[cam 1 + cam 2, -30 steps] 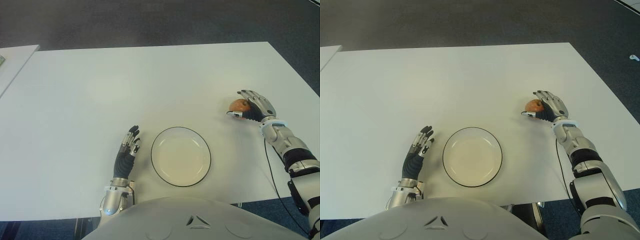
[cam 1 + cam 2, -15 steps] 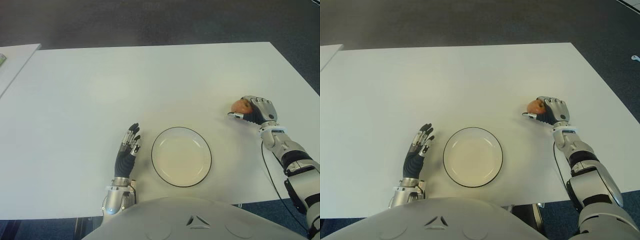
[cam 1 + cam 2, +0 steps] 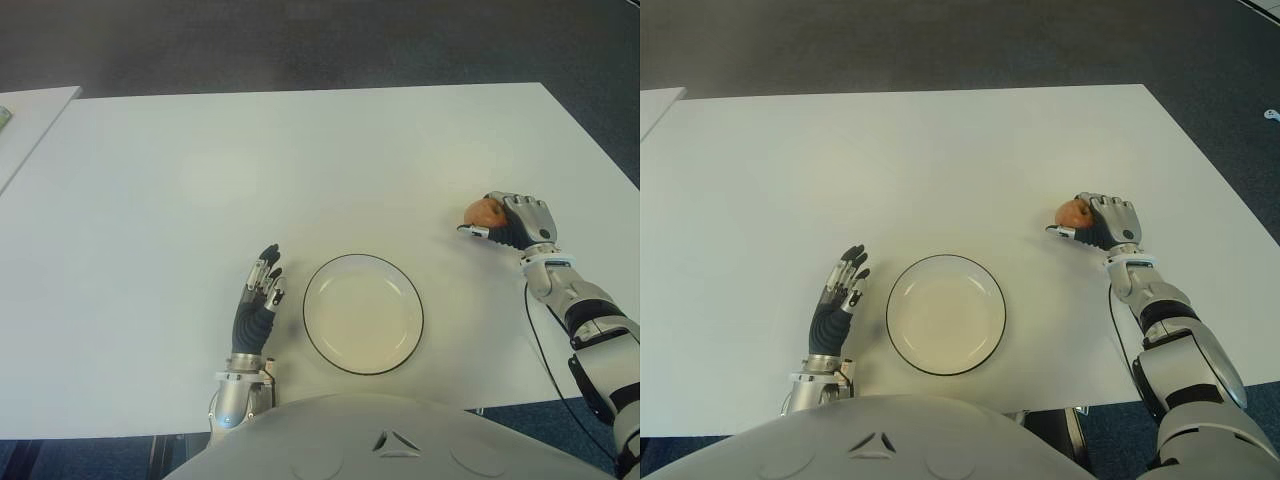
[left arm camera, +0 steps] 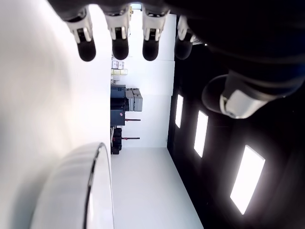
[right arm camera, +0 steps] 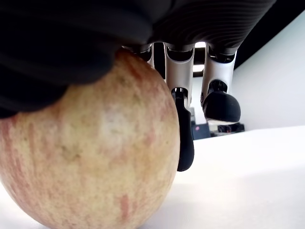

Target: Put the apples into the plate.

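A reddish-yellow apple lies at the right side of the white table. My right hand is wrapped around it from the right, fingers curled around its far side; the right wrist view shows the apple filling the palm with the fingers bent round its far side. A round cream plate with a dark rim sits near the front edge, to the left of the apple, with nothing in it. My left hand shows just left of the plate, fingers straight and spread, holding nothing.
A second white table's corner shows at the far left. Dark carpet runs beyond the table's far edge. The plate's rim shows in the left wrist view beside the hand.
My right hand's fingers have curled in from spread beside the apple to closed around it. The left hand and the plate stay where they were.
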Tool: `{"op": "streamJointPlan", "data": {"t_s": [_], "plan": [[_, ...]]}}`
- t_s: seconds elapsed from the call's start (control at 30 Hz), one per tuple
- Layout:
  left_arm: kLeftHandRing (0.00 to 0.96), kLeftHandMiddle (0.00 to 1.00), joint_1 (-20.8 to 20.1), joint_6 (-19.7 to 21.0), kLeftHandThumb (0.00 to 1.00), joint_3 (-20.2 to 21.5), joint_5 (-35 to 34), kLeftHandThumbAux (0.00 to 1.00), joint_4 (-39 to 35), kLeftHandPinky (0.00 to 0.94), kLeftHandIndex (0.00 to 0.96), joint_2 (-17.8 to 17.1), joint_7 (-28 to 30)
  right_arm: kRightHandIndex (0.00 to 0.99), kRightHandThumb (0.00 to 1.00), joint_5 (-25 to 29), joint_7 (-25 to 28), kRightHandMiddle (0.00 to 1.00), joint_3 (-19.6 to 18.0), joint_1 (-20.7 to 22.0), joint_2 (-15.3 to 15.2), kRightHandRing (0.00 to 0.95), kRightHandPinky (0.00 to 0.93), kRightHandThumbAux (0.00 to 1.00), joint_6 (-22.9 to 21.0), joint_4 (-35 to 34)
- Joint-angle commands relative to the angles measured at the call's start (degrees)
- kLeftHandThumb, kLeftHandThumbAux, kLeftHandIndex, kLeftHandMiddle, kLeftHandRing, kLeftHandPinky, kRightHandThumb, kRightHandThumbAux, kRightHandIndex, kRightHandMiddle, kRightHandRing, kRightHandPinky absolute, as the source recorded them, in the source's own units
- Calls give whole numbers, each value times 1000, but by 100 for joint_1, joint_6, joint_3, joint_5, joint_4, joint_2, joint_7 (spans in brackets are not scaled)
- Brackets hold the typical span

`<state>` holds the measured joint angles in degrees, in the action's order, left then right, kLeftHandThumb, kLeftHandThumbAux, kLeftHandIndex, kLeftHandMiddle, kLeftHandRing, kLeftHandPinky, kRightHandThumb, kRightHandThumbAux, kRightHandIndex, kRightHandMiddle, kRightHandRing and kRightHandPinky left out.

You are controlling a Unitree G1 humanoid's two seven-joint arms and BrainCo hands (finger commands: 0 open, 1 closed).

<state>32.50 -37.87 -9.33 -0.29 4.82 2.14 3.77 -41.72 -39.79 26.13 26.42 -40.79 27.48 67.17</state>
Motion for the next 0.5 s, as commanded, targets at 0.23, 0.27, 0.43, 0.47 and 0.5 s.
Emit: {"op": "streamJointPlan", "data": {"t_s": [0.23, 0.27, 0.43, 0.47, 0.5], "plan": [[0, 0, 136, 341, 0, -14, -257, 487, -55, 0, 0, 15, 45, 441, 727, -47, 375, 862, 102, -151, -114, 837, 771, 710, -45, 248], [0, 0, 107, 284, 0, 7, -224, 489, -9, 0, 0, 43, -4, 441, 727, -48, 375, 862, 103, -143, -120, 835, 741, 710, -45, 249], [0, 0, -51, 100, 0, 6, 53, 494, 109, 0, 0, 201, -220, 441, 726, -53, 401, 862, 107, -112, -145, 826, 653, 710, -69, 253], [0, 0, -63, 45, 0, 13, 80, 494, 133, 0, 0, 210, -240, 441, 726, -53, 412, 862, 107, -106, -150, 825, 644, 710, -78, 252], [0, 0, -69, 2, 0, 19, 97, 496, 152, 0, 0, 212, -254, 441, 725, -53, 420, 862, 108, -102, -154, 823, 611, 710, -84, 252]]}}
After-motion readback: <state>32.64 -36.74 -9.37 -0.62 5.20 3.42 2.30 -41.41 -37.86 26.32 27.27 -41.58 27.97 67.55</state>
